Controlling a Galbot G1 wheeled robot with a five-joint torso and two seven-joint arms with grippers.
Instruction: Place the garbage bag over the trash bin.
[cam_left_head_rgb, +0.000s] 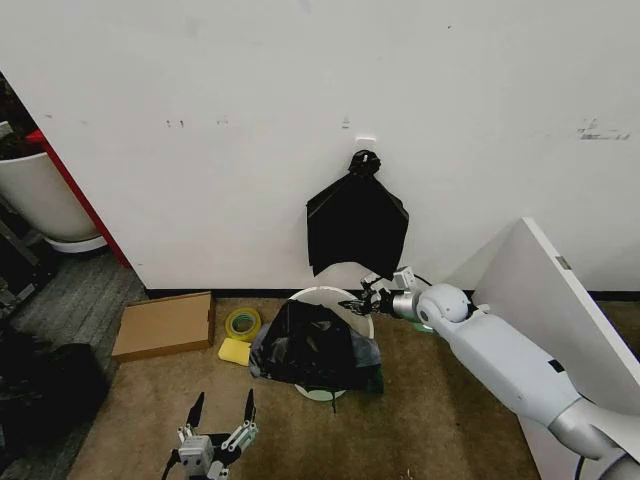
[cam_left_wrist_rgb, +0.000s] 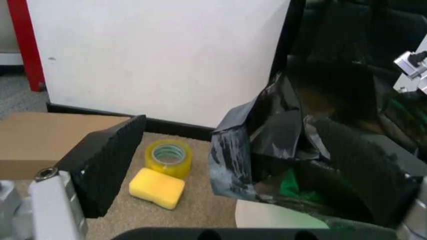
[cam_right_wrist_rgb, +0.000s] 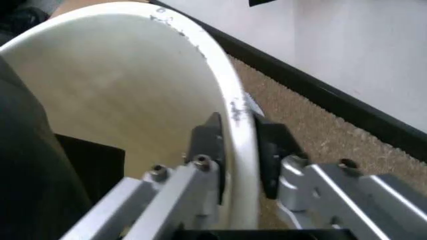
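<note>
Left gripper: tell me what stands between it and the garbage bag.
Nothing visible. The left gripper, fingers open, hangs over bare carpet just short of the bag draped on the bin. The tape roll and sponge lie off to the bag's left. The right gripper clamps the bin's rim.

Trash bin (cam_left_head_rgb: 330, 297): near side hidden beneath garbage bag (cam_left_head_rgb: 312, 347); base mostly covered. Bin's interior contents: cannot tell. Far rim exposed.

No readable txt, labels, brands or nos. anywhere.
</note>
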